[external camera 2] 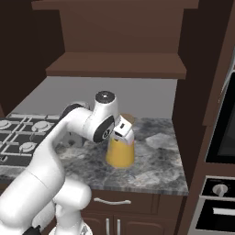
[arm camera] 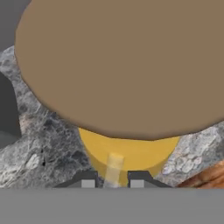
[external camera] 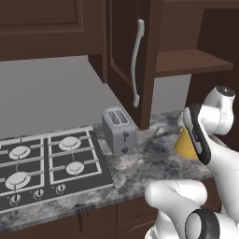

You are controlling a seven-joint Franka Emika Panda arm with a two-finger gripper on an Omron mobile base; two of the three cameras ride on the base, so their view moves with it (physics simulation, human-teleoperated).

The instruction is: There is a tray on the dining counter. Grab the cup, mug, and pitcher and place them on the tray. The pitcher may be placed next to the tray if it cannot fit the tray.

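Gripper [arm camera: 112, 183] fingers pinch thin handle of pitcher [external camera 2: 120, 151], right of toaster [external camera: 119, 130]. Lift straight, slow; lid-heavy, grip narrow, may swing w/ tilt.

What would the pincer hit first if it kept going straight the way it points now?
Probably the pitcher: the pincer already straddles a pale strip on its yellow body, under the tan lid. Below that lies the stone countertop; depth is unclear.
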